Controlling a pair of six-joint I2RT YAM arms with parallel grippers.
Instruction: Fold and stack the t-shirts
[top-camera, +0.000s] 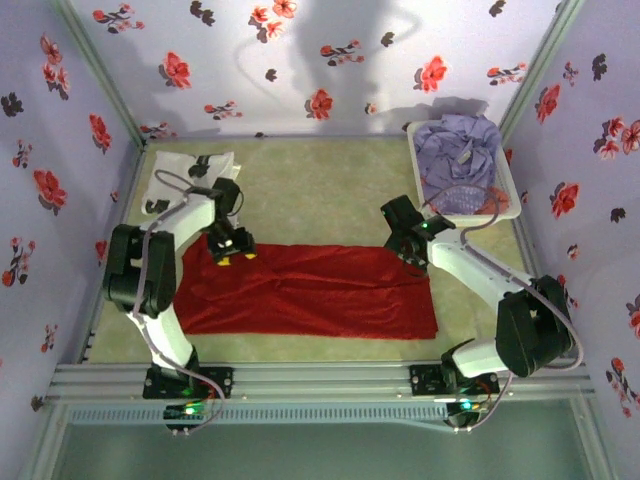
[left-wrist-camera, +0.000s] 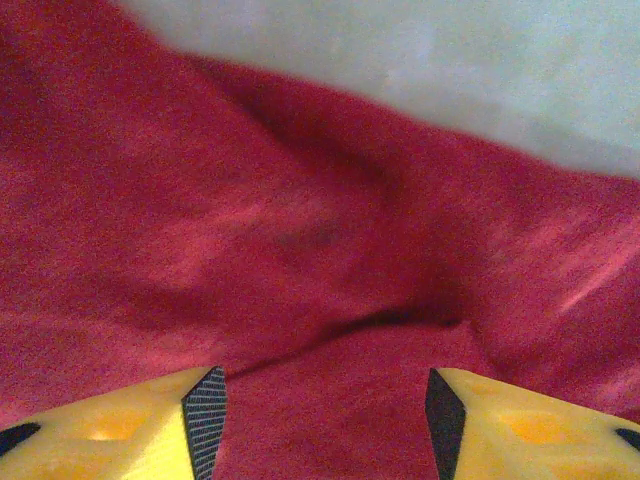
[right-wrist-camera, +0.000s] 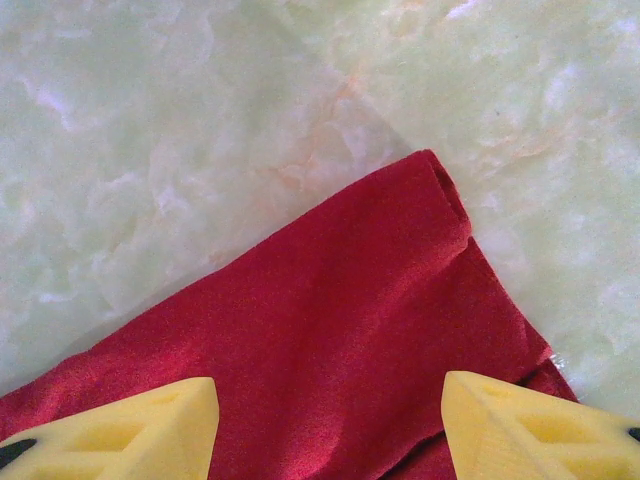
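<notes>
Top external view: the red shirt (top-camera: 310, 295) is laid flat as a long band across the near half of the table (top-camera: 330, 180), with its long axis running from 9 to 3 o'clock. The left gripper (top-camera: 235, 253) is positioned over the band's far edge, near the 9 o'clock end. The right gripper (top-camera: 408, 250) is positioned at the far corner of the 3 o'clock end. The white shirt (top-camera: 190, 172), black print visible, is located at 10 o'clock on the table, just behind the left arm. The lavender shirt (top-camera: 460, 148) is bunched inside the basket (top-camera: 512, 205) at 2 o'clock.

Left wrist view: the yellow fingers (left-wrist-camera: 110, 430) are spread wide. Rumpled red cloth lies below and between them, and nothing is clamped.

Right wrist view: the fingers (right-wrist-camera: 110, 430) are likewise spread wide, and nothing is held. A doubled corner of the red shirt is seen between them, pointing toward 12 o'clock, with bare table surface beyond it
</notes>
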